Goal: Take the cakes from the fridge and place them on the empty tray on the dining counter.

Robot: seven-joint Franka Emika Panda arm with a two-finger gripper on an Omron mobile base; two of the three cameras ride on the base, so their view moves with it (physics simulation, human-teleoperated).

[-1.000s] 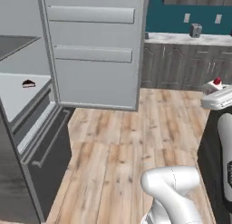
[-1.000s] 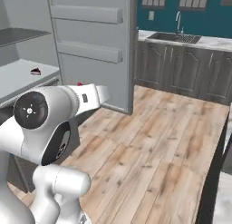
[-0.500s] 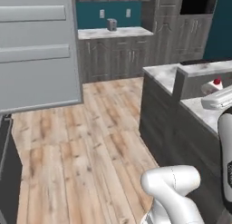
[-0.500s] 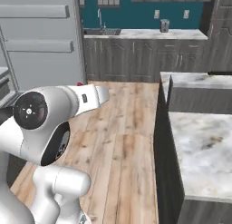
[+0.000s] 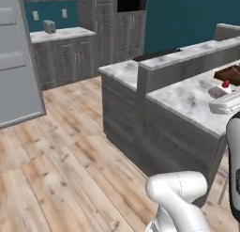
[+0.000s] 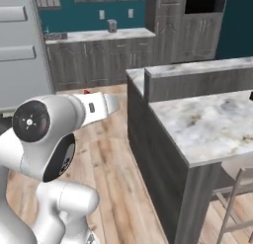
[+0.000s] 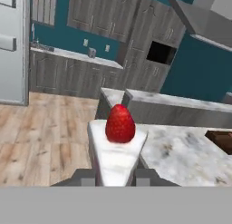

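The 2 base views look forward from behind the arm, both at the dining counter (image 5: 187,97); the hand view sits close above it.

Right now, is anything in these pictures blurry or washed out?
Hand view: the white cake slice with its red top is large and fairly sharp between the fingers. Left base view: soft and pixelated, the marble-patterned dining counter evenly lit, no glare.

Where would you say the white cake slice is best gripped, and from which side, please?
By its two flat side faces, low on the wedge, much as the gripper holds the white cake slice now: fingers come in from the narrow tip end, clear of the red berry on top.
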